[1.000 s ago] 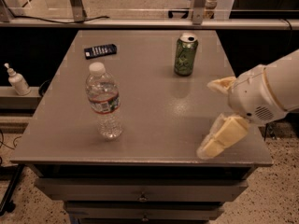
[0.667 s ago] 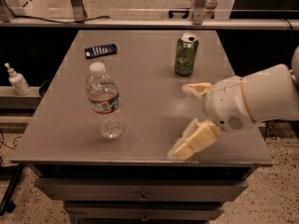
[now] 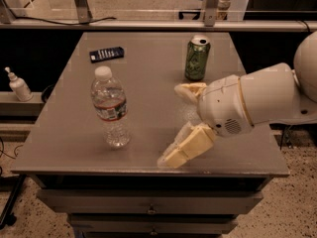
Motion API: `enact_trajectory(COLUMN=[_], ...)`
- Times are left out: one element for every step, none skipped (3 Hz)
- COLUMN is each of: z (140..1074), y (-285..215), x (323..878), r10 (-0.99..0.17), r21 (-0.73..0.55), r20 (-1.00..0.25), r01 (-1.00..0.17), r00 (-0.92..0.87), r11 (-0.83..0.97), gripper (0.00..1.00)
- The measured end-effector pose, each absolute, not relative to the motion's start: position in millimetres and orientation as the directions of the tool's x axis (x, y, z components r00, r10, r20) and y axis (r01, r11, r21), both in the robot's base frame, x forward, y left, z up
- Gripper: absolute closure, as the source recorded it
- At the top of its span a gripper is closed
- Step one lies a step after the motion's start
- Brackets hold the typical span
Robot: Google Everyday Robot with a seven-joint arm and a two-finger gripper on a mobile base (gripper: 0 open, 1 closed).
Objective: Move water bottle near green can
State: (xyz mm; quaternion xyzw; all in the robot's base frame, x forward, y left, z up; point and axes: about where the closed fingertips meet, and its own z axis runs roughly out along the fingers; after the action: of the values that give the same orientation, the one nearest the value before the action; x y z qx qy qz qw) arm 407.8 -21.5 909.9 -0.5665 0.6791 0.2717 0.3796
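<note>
Nearest, above the front edge of the counter, the hand hangs with its two pale fingers spread wide, holding nothing. It is to the right of the water bottle and apart from it. The bottle stands upright and untouched on the counter's front left. Farther back on the right stands the green can, well apart from the bottle. By my reading nothing is done yet: the grasp, the carry and the set-down beside the can all remain.

a grey table sits over metal drawers. a flat dark remote lies on its far left part. off the table's left edge, a small white pump bottle stands on a ledge.
</note>
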Motion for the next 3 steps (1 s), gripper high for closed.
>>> enact_trajectory(z=[907.5,898.8,890.7], y=[-22.3,-1.2,38.7], x=[410.1,421.6,434.7], r10=[-0.515,-0.411,-0.27], r21=[-0.07,-0.069,-0.045], r20=[-0.855,-0.911,-0.963], r01=[-0.969,-0.967,-0.97], r00=[-0.063,-0.04,-0.021], r11=[0.235,0.246,0.238], gripper=[0.0,0.0,0.0])
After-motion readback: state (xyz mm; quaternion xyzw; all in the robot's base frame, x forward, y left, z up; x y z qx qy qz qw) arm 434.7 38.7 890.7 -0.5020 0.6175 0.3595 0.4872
